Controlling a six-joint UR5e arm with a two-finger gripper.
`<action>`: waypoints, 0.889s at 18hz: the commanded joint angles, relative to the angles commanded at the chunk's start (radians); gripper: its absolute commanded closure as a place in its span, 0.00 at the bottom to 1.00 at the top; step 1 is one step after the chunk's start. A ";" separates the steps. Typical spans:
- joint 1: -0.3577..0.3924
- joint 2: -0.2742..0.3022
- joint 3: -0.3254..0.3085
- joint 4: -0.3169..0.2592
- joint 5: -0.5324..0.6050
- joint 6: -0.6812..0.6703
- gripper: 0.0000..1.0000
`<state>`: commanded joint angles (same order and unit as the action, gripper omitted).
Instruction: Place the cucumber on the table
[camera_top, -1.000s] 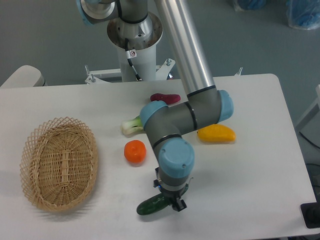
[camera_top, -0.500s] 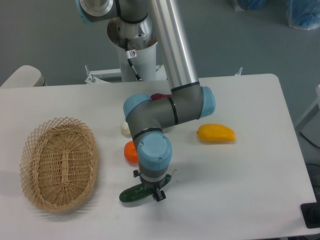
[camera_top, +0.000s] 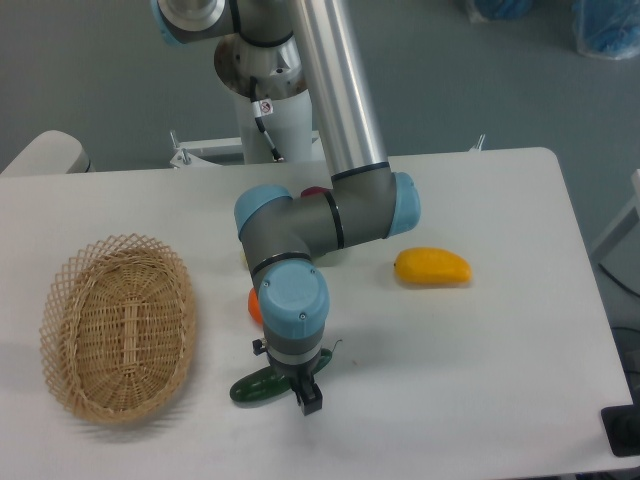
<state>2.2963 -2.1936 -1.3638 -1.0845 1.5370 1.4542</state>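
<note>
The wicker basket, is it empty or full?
Empty: the basket shows only its bare woven bottom; the cucumber lies outside.

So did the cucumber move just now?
Yes. The cucumber, now being released, moved left toward the basket.

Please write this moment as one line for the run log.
phase: releasing | end effector: opening to release cucumber | cucumber: low over table, near basket | release: under way

Fingers (camera_top: 297, 392) release cucumber (camera_top: 256, 388) low over table (camera_top: 480, 340).
</note>
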 joint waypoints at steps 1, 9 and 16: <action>0.011 0.000 0.011 -0.005 0.002 0.000 0.00; 0.103 -0.018 0.113 -0.078 0.002 0.009 0.00; 0.173 -0.058 0.175 -0.123 0.003 0.020 0.00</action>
<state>2.4695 -2.2519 -1.1888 -1.2072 1.5401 1.4741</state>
